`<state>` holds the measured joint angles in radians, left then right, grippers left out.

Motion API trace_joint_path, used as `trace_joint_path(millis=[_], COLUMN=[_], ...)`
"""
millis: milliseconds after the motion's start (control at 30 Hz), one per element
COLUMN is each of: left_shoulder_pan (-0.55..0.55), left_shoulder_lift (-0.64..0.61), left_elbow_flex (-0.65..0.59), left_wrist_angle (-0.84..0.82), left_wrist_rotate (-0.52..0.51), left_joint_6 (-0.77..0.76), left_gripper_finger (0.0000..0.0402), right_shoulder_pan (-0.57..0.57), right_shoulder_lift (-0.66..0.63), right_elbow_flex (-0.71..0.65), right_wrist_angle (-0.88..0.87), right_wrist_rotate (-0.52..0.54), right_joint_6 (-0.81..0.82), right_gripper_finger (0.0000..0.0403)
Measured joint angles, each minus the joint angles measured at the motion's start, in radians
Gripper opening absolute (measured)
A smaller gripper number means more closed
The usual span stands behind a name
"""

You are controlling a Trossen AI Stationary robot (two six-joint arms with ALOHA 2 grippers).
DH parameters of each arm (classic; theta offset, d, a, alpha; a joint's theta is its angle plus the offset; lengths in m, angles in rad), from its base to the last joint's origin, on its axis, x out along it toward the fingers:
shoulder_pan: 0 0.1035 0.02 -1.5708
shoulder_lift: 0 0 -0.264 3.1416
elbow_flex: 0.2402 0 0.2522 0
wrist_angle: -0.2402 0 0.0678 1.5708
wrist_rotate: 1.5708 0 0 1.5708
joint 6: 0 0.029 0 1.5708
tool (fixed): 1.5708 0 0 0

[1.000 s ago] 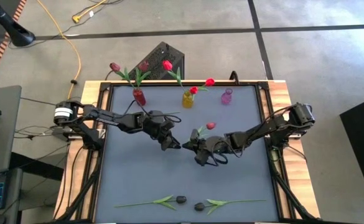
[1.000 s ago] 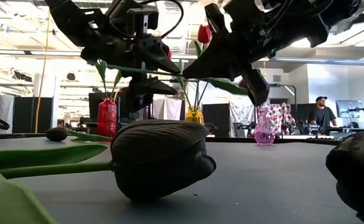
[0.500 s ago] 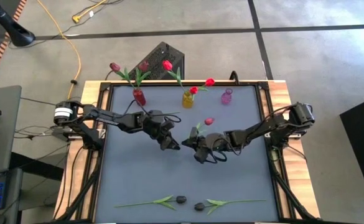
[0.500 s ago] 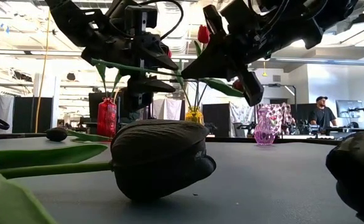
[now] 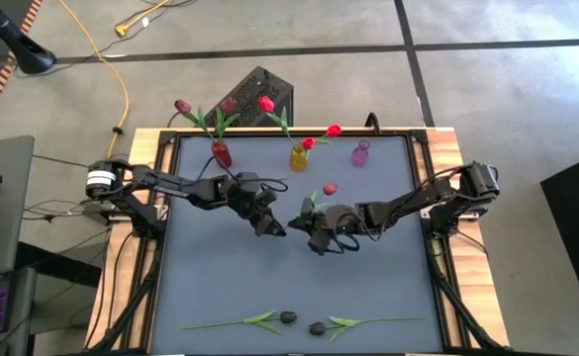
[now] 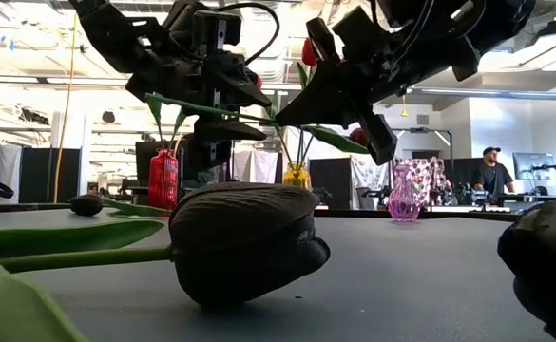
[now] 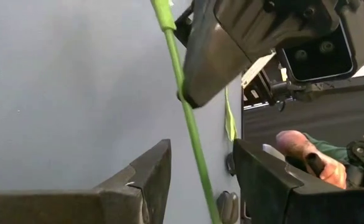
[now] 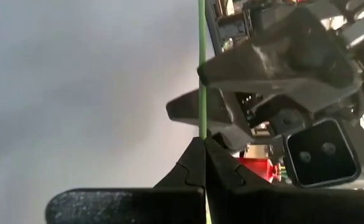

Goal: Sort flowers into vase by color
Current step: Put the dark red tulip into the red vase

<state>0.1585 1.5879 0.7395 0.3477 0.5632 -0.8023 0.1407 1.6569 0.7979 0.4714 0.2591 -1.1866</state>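
A red-headed flower (image 5: 330, 188) with a thin green stem (image 7: 191, 127) hangs over the middle of the grey table; my right gripper (image 5: 301, 223) is shut on the stem. My left gripper (image 5: 276, 227) faces it tip to tip, open, its fingers (image 7: 150, 171) on either side of the same stem (image 8: 201, 74) without a visible touch. At the far edge a red vase (image 5: 221, 154) holds maroon flowers and a yellow vase (image 5: 298, 158) holds red ones. Beside them stands a pink vase (image 5: 360, 153). Two black flowers (image 5: 287, 317) (image 5: 317, 327) lie on the table by the near edge. My right gripper pinches the stem (image 8: 202, 134) between its two fingertips, well below the head and leaves. The fingers come nearly level from the table's right, slanting down, and lie across the stem. The flower is lifted clear of the table, its head toward the far edge.
The three vases stand in a row along the far edge. In the low view a black flower head (image 6: 244, 242) lies large in front. Bare grey table (image 5: 220, 277) spreads between the arms and the near edge. A person stands in the room beyond.
My right gripper has carried the flower a little toward the table's far edge and the left gripper. The red head now sits nearer the vases. The stem stays between the left gripper's open fingers.
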Motion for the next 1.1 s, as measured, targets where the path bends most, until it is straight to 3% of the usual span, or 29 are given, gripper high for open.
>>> trace_joint_path(millis=[267, 733, 1100], left_shoulder_pan=[0.005, 0.033, 0.034], left_shoulder_lift=[0.000, 0.000, 0.000], left_elbow_flex=[0.000, 0.000, 0.000], left_wrist_angle=[0.000, 0.002, 0.004], left_wrist_rotate=[0.000, 0.033, 0.020], left_joint_6=[-0.003, -0.003, 0.031], left_gripper_finger=[0.0105, 0.0007, 0.0002], right_shoulder_pan=[-0.012, -0.012, -0.012], right_shoulder_lift=[0.000, 0.000, 0.000], right_elbow_flex=[0.000, 0.000, 0.018], right_wrist_angle=[0.001, 0.035, 0.004], right_wrist_rotate=[-0.053, -0.053, -0.052], right_joint_6=[-0.019, -0.034, 0.003], right_gripper_finger=[0.0020, 0.0020, 0.0032])
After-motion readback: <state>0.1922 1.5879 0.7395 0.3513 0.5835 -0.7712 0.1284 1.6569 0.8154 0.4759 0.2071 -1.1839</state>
